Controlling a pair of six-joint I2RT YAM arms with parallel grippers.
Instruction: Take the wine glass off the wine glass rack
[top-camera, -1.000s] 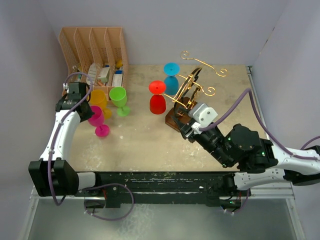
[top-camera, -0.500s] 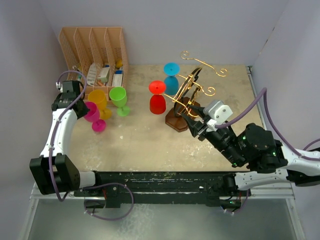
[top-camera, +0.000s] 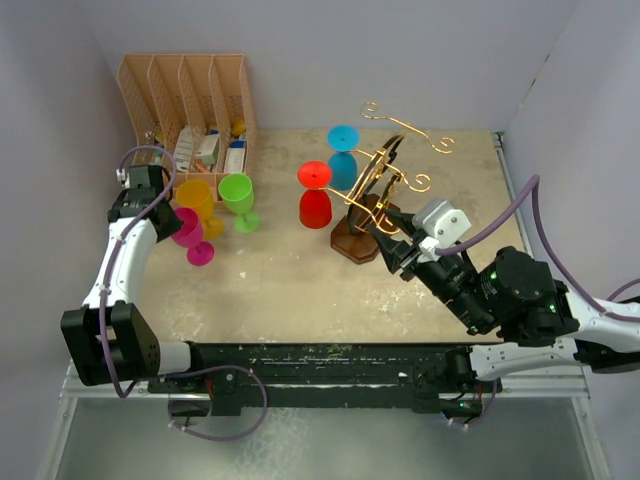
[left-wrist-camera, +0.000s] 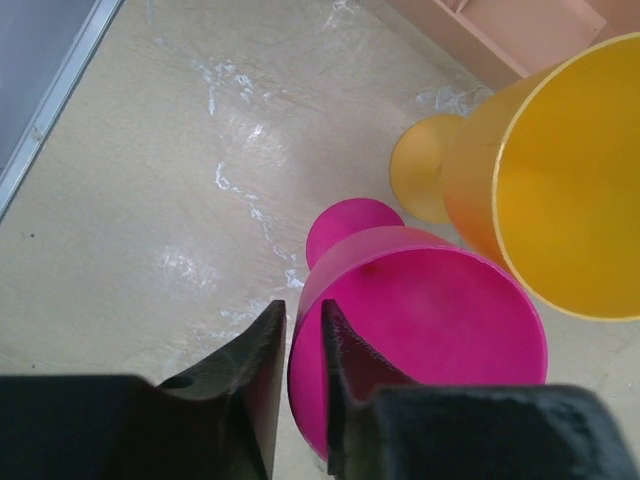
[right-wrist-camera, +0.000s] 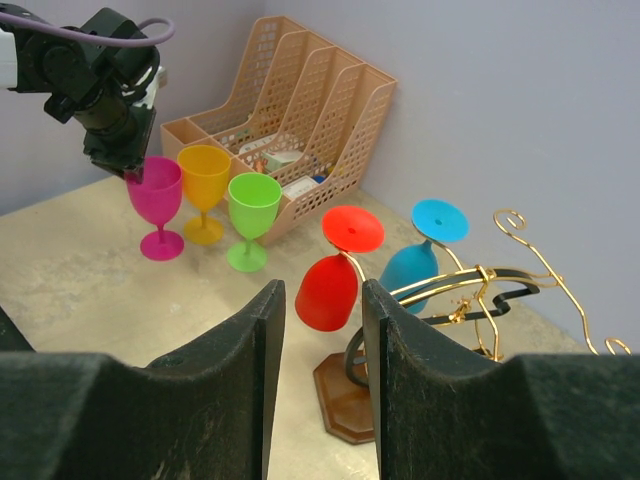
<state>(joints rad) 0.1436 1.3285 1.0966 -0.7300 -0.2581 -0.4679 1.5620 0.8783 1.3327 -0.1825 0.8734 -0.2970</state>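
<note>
The gold wire wine glass rack (top-camera: 392, 172) stands on its dark brown base (top-camera: 352, 243) at mid-right. A red wine glass (top-camera: 315, 207) and a blue wine glass (top-camera: 343, 168) hang upside down from its left arms; both also show in the right wrist view, red (right-wrist-camera: 328, 292) and blue (right-wrist-camera: 408, 277). My right gripper (top-camera: 386, 245) is open and empty high above the table, facing the red glass. My left gripper (top-camera: 166, 210) is just opening at the rim of a pink wine glass (left-wrist-camera: 430, 320), which is upright by the left wall (top-camera: 190, 230).
A yellow glass (top-camera: 197, 197) and a green glass (top-camera: 238, 195) stand just right of the pink one. A tan slotted desk organizer (top-camera: 185, 95) sits at the back left. Walls close the left, back and right sides.
My left gripper carried the pink glass a little back and left and it now stands more upright. My right arm drew back to the right from the rack, then held still.
</note>
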